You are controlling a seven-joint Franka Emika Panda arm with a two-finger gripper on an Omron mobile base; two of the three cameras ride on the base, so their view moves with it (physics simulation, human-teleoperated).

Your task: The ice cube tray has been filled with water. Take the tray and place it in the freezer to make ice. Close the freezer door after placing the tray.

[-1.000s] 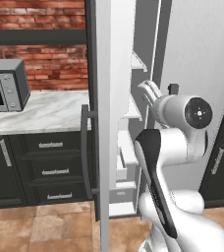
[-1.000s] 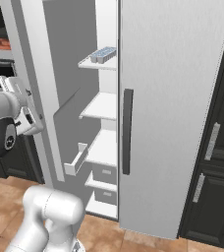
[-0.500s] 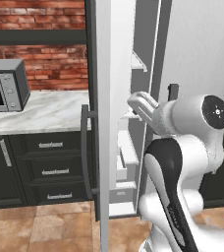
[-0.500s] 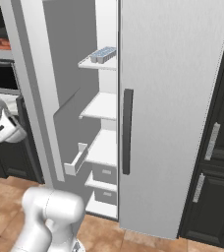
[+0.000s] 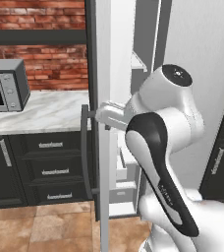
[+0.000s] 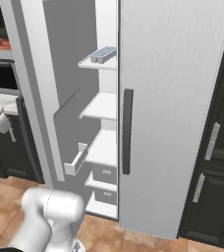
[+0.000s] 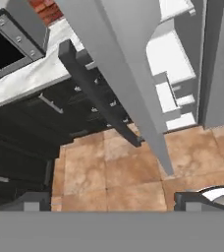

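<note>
From the left base view, the white arm is seen reaching beside the edge of the light grey freezer door [image 5: 101, 123], near its dark bar handle; a steady push on the outer face is judged best for closing. In the right base view, the ice cube tray [image 6: 102, 53] lies on an upper white freezer [image 6: 101, 106] shelf. In the hand view, the claw [image 7: 106, 204] is spread wide and empty over brown tiled floor.
</note>
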